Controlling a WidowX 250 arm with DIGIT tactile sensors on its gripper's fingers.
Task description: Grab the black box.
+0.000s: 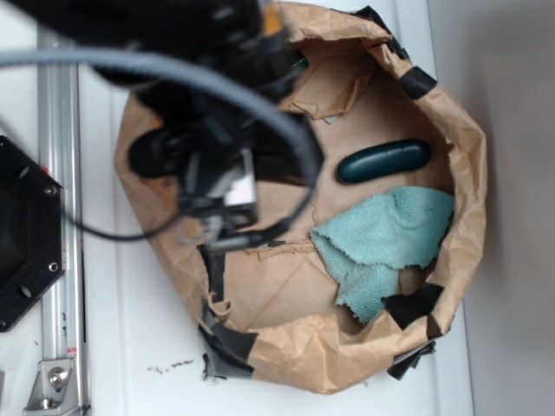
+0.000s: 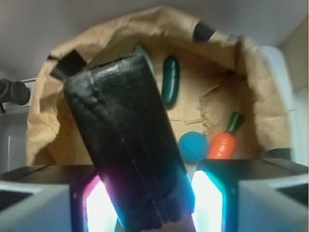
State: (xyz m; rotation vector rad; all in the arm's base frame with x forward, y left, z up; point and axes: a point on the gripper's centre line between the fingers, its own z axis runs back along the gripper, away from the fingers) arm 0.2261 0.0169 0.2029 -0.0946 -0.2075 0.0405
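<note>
In the wrist view the black box (image 2: 130, 145) fills the middle of the picture. It is a glossy black block with a creased surface, tilted with its top leaning left. My gripper (image 2: 153, 203) is shut on its lower end, with the glowing pads (image 2: 208, 203) pressed against its two sides. The box hangs above the brown paper floor. In the exterior view my gripper (image 1: 227, 217) reaches over the left part of the paper nest, and the arm hides the box there.
A crumpled brown paper wall (image 1: 460, 130) with black tape patches (image 1: 414, 305) rings the area. Inside lie a dark green capsule (image 1: 383, 161), a teal cloth (image 1: 386, 238), a blue ball (image 2: 193, 146) and an orange carrot toy (image 2: 222, 145). A metal rail (image 1: 59, 217) runs along the left.
</note>
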